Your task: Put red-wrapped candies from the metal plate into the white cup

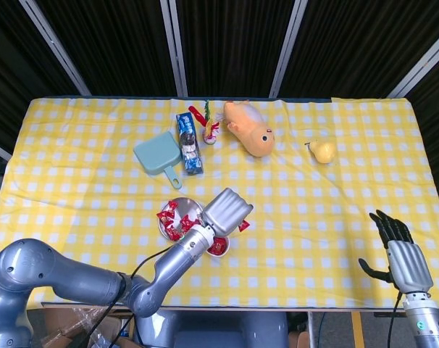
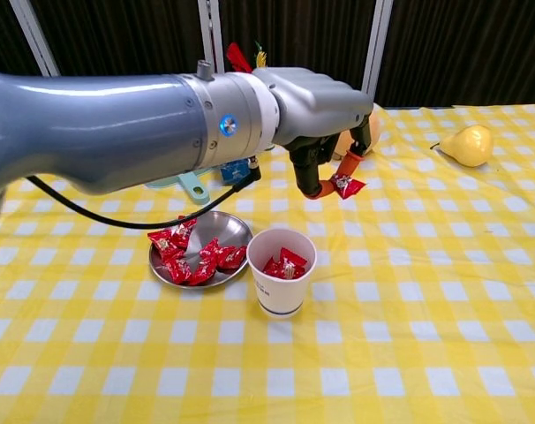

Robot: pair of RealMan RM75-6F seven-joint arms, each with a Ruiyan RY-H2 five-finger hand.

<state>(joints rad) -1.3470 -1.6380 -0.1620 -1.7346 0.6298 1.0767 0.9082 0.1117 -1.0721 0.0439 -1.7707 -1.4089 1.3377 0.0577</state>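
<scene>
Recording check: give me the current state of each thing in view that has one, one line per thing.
left hand: raised over the table, pinching a red candy
red candy: held in the air, above and right of the cup
white cup: upright, red candies inside
metal plate: flat on the cloth, several red candies left on it
right hand: at the table's near right edge, fingers apart, holding nothing
</scene>
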